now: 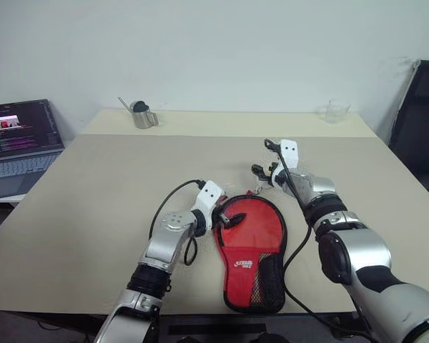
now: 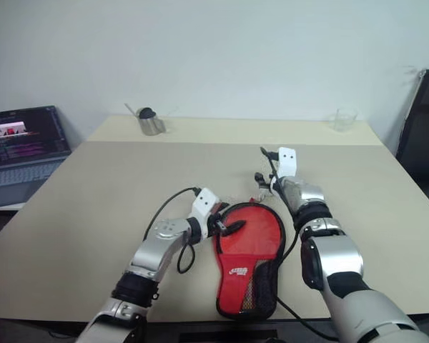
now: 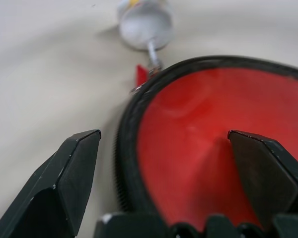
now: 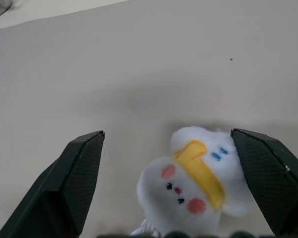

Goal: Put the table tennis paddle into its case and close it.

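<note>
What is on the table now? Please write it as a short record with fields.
case: red-fronted, black-rimmed zip pouch lying flat at the table's near edge
charm: small white plush toy on the zip pull, on the table beyond the case
left gripper: open, astride the case's rim
right gripper: open, around the charm, not clamped
table: beige top
far edge: metal cup, clear glass
</note>
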You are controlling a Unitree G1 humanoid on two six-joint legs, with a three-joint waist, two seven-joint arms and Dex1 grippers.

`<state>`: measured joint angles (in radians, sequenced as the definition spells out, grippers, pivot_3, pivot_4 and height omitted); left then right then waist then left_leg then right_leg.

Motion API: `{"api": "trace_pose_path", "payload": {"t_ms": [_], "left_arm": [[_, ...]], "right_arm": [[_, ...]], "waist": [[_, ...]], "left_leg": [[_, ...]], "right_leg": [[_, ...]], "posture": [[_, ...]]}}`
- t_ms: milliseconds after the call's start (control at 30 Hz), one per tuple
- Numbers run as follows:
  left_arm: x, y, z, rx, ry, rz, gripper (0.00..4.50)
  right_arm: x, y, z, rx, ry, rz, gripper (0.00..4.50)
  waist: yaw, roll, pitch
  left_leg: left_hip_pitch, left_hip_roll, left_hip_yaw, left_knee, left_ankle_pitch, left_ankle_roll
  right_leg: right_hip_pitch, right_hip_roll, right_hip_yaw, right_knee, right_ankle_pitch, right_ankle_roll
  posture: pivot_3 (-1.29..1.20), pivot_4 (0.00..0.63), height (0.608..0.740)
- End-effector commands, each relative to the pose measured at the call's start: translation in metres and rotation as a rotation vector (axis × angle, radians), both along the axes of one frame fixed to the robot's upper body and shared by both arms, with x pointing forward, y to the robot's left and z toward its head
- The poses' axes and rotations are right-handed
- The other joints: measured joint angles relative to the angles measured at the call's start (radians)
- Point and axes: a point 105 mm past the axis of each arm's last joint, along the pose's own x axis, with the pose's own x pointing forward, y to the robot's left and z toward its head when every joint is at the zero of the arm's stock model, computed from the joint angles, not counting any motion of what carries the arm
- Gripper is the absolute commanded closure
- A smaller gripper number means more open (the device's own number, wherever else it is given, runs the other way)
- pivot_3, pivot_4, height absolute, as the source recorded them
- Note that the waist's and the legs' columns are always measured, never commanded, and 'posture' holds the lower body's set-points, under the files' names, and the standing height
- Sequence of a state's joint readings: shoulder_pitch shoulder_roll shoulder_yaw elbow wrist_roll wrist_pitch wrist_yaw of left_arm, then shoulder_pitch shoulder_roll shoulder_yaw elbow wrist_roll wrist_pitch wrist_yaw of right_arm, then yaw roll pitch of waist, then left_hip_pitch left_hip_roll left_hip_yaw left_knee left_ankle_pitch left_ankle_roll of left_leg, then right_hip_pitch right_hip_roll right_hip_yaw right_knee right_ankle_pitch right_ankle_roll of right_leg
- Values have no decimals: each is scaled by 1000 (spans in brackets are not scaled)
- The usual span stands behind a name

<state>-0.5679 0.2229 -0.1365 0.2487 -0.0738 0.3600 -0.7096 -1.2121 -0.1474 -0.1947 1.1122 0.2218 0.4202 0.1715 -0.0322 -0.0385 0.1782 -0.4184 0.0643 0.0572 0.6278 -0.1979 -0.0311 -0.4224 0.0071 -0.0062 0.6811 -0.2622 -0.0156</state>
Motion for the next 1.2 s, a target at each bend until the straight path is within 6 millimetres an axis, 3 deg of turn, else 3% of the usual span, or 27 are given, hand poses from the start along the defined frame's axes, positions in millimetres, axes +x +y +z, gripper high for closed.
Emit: {"api": "trace_pose_path", "payload": {"t_ms": [33, 133, 233, 433, 667, 1000, 1200], "left_arm": [[-12, -11, 38, -106, -90, -124, 30], [-28, -17, 40, -105, -39, -273, 30], [-36, -25, 29, -42, -9, -347, 30], [5, -18, -9, 102, -24, -99, 30], [3, -20, -58, 129, 65, -97, 30], [-10, -31, -67, 108, 88, -152, 30], [-16, -25, -82, 186, 145, -159, 30]], "right_arm": [[6, -2, 32, 4, -94, -4, 0], [6, -7, 32, 3, -93, -13, 0], [6, -8, 29, -4, -89, -22, 0], [6, -7, 26, -13, -81, -27, 0], [5, -5, 19, -24, -48, -34, 0], [2, -13, -3, -67, 33, -102, 0], [-4, -9, -22, -84, 122, -102, 0]], "waist": [[0, 0, 0], [-2, 0, 0], [-2, 0, 0], [-1, 0, 0], [1, 4, -4], [0, 7, -12], [0, 8, -15]], "left_leg": [[0, 0, 0, 0, 0, 0], [0, 0, 0, 0, 0, 0], [0, 0, 0, 0, 0, 0], [1, 0, 0, 0, 0, 0], [2, 0, 0, 0, 0, 0], [3, -1, 1, 0, 1, 1], [3, -1, 1, 0, 1, 2]], "right_leg": [[0, 0, 0, 0, 0, 0], [0, 0, 0, 0, 0, 0], [0, 0, 0, 0, 0, 0], [0, 0, 0, 0, 0, 1], [2, 0, 0, 0, 0, 1], [3, 1, 1, -1, 1, 3], [4, 1, 1, -1, 1, 3]], "posture": [[0, 150, 740], [0, 150, 740], [0, 150, 740], [0, 150, 740], [0, 150, 740], [0, 150, 740], [0, 150, 740]]}}
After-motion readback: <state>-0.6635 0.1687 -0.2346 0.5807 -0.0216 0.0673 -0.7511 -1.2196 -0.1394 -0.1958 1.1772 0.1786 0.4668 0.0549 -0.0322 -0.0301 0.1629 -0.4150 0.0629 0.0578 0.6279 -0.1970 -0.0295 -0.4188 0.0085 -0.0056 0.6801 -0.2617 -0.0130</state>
